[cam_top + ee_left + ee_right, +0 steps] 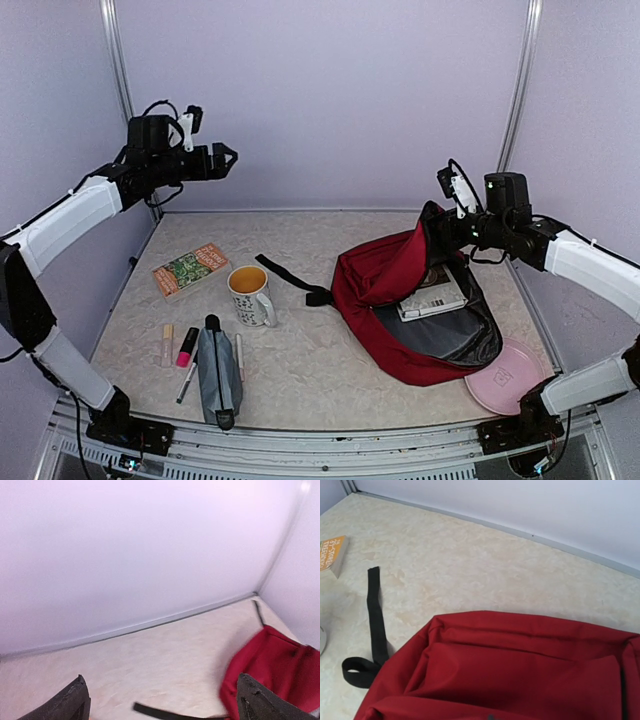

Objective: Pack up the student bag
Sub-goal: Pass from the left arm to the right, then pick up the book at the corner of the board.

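Beige marbled counter (pixel 300 370): my right fingers (pixel 433 222) clamp the dark red fabric backpack's (pixel 375 275) rim; my left fingers (pixel 230 155) spread, aloft; white patterned mug (pixel 250 293) between.

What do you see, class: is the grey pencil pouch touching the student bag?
Apart. The top external view shows bare table between the grey pencil pouch and the student bag.

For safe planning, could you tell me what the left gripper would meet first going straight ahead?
The way looks free nearby; the open left gripper, raised high, would probably reach the back wall first.
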Robot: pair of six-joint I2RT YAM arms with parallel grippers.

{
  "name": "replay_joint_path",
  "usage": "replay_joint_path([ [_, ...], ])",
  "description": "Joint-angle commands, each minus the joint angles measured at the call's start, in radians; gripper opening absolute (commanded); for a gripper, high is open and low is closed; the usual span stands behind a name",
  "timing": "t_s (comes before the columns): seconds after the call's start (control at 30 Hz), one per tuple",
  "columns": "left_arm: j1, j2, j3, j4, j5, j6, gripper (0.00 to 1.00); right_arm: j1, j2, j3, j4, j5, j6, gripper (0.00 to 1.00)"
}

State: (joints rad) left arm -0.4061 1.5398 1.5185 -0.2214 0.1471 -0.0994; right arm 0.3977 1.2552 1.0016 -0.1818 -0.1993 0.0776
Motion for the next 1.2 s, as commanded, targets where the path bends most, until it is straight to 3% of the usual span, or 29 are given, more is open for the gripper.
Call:
replay_joint_path([
  [0.0, 0.210, 0.084, -0.166, 0.006, -0.156, -0.226, 0.99, -0.010, -0.009, -0.004, 0.029, -0.019, 0.024, 0.00],
  [0.07, 0.268, 0.121, -0.210, 0.021, -0.184, -0.263, 0.99, -0.009, -0.024, -0.013, 0.035, -0.028, 0.027, 0.00],
  [0.13, 0.273, 0.161, -0.231, 0.024, -0.239, -0.202, 0.99, -0.010, -0.038, -0.025, 0.038, -0.033, 0.027, 0.00],
  [0.3, 0.196, 0.272, -0.186, -0.086, -0.318, -0.008, 0.94, -0.009, -0.054, -0.035, 0.035, -0.060, 0.037, 0.00],
  [0.4, 0.122, 0.311, -0.155, -0.158, -0.342, 0.111, 0.73, -0.008, -0.054, -0.034, 0.036, -0.083, 0.042, 0.00],
  [0.5, 0.052, 0.358, -0.133, -0.205, -0.504, 0.253, 0.59, -0.010, -0.054, -0.023, 0.033, -0.094, 0.044, 0.00],
  [0.63, 0.021, 0.486, -0.051, -0.340, -0.675, 0.349, 0.63, -0.009, -0.058, -0.022, 0.034, -0.101, 0.045, 0.00],
  [0.8, 0.040, 0.557, -0.008, -0.403, -0.744, 0.372, 0.79, -0.009, -0.062, -0.023, 0.017, -0.099, 0.044, 0.00],
  [0.97, 0.073, 0.625, 0.034, -0.497, -0.758, 0.363, 0.83, -0.010, -0.075, -0.032, 0.013, -0.094, 0.044, 0.00],
  [1.03, 0.083, 0.649, 0.060, -0.534, -0.724, 0.359, 0.84, -0.009, -0.077, -0.033, 0.015, -0.095, 0.043, 0.00],
  [1.17, 0.076, 0.638, 0.077, -0.608, -0.529, 0.355, 0.84, -0.009, -0.074, -0.032, 0.010, -0.098, 0.042, 0.00],
])
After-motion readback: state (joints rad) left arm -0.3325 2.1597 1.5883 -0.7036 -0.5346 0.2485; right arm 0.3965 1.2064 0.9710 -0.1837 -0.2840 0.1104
